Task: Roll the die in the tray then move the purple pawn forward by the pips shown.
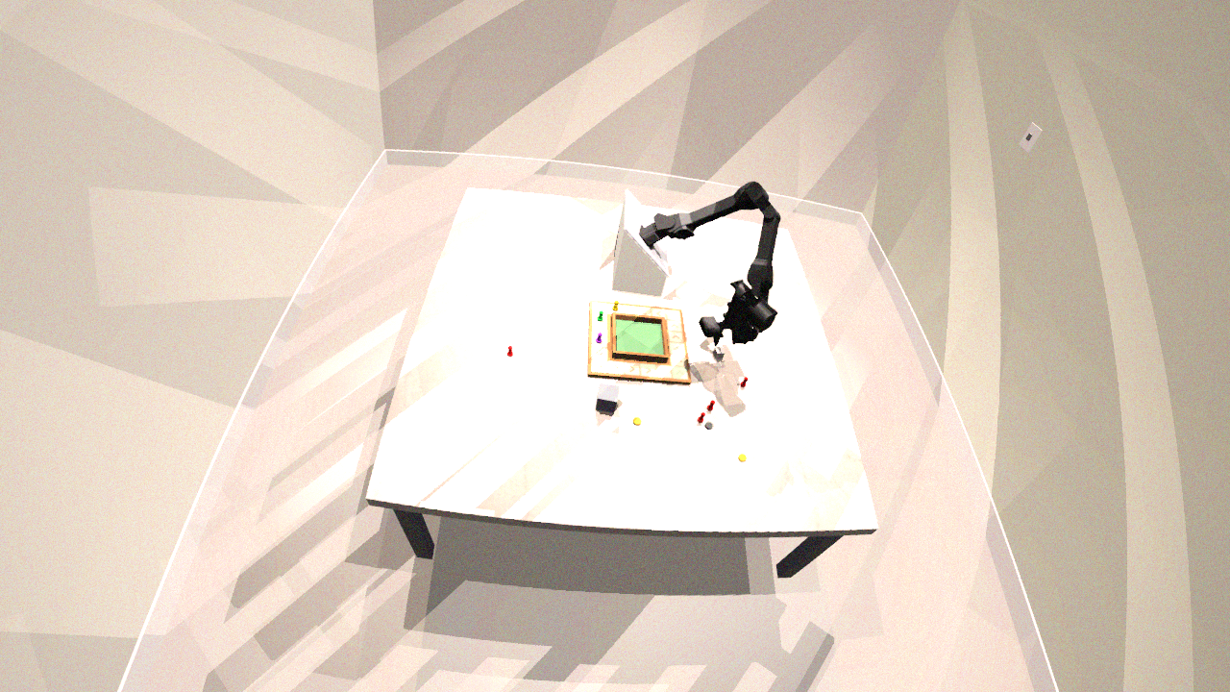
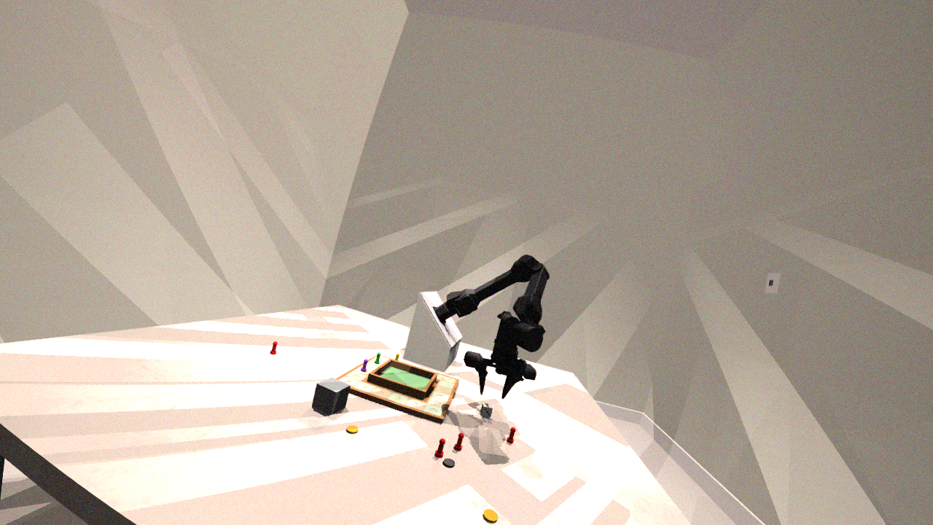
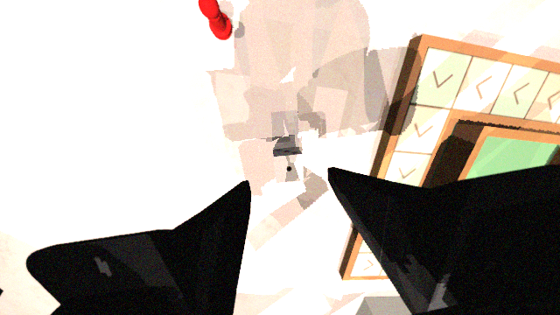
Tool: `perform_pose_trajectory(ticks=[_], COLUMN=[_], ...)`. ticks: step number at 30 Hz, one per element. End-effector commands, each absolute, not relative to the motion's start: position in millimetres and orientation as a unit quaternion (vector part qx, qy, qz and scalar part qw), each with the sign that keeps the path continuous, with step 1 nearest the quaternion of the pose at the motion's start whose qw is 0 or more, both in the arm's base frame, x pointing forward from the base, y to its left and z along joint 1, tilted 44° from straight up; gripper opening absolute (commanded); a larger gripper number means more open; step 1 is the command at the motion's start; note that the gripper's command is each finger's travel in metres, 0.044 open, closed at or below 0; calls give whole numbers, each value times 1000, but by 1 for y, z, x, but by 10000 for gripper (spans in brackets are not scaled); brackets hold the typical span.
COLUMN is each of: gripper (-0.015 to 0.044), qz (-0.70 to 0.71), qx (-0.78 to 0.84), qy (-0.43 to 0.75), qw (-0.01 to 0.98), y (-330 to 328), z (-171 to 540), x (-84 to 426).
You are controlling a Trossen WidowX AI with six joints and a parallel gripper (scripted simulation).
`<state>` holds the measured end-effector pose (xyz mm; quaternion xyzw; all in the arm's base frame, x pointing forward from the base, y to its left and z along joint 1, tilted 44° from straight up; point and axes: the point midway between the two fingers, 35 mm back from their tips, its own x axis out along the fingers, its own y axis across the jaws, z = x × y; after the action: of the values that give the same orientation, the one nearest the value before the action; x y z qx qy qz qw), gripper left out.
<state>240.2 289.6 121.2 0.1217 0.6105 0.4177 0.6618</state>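
Die (image 1: 719, 354) (image 2: 486, 410) (image 3: 288, 159): one, on the worktop (image 1: 481, 430) (image 2: 228, 418), right of centre in the top view, outside the tray (image 1: 639, 337) (image 2: 402, 378) (image 3: 512, 157). Pincer (image 1: 721, 341) (image 2: 492, 396) (image 3: 289, 179): one, black, fingers parted, holding nothing, above the die. Purple pawn (image 1: 599, 337) (image 2: 364, 365): one, upright on the board's (image 1: 638, 374) (image 2: 398, 400) (image 3: 395, 102) left side in the top view. Green pawn (image 1: 600, 315) (image 2: 377, 358): one, beside it. Grey cube (image 1: 606, 399) (image 2: 330, 397): one, lower left of the board in the exterior view.
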Motion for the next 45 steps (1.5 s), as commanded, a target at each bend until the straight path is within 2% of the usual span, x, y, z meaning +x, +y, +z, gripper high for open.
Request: perform_pose_trajectory(ticks=[1, 34, 40, 45], gripper=[275, 275, 118, 84], qz=[403, 404, 404, 404], qx=[136, 137, 137, 137], qy=[624, 624, 624, 624], qw=[656, 655, 655, 655], y=[284, 316, 316, 316], z=[120, 87, 87, 87], x=[239, 234, 234, 234])
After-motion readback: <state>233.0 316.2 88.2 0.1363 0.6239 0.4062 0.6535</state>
